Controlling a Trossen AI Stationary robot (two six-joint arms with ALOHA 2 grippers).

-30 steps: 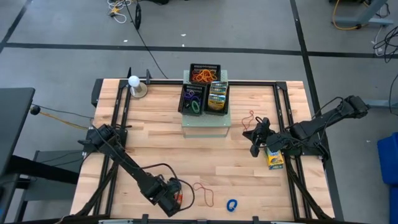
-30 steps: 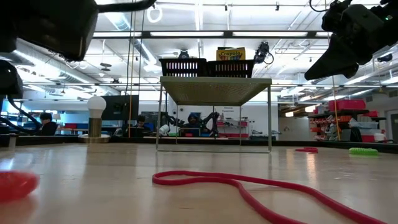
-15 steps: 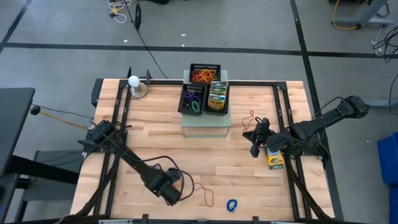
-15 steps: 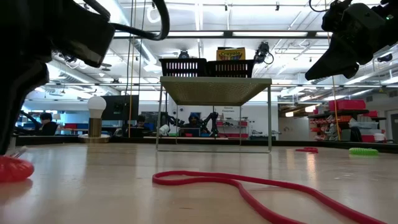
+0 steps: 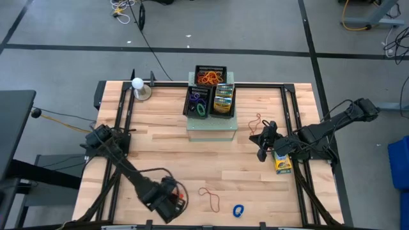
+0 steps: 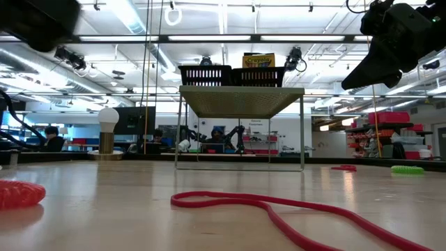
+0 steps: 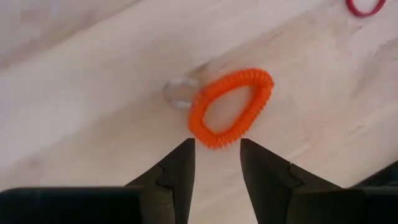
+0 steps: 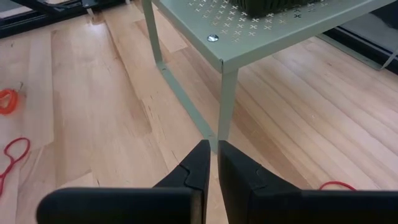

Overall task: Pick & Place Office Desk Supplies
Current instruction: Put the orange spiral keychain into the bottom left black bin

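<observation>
An orange coiled loop (image 7: 231,107) lies flat on the wooden table near its front left edge; it is also in the low view (image 6: 17,194). My left gripper (image 7: 216,155) hangs open just above it, pointing down, with the fingertips over the loop's near rim and touching nothing. In the high view my left gripper (image 5: 171,203) is at the front left. My right gripper (image 8: 213,152) is shut and empty, waiting above the table's right part (image 5: 263,144). A yellow-green crayon box (image 5: 282,163) lies beside it.
A thin red rubber band (image 5: 209,197) and a blue loop (image 5: 238,210) lie near the front edge. Another red band (image 5: 257,120) lies by the pale-green perforated stand (image 5: 211,124). That stand carries black mesh trays (image 5: 209,76) of bands, loops and crayons. A lamp (image 5: 138,86) stands at the far left.
My left gripper has opened and let go of the orange coiled loop. It has also rolled its wrist and risen a little. The loop has settled flat on the table under the fingertips.
</observation>
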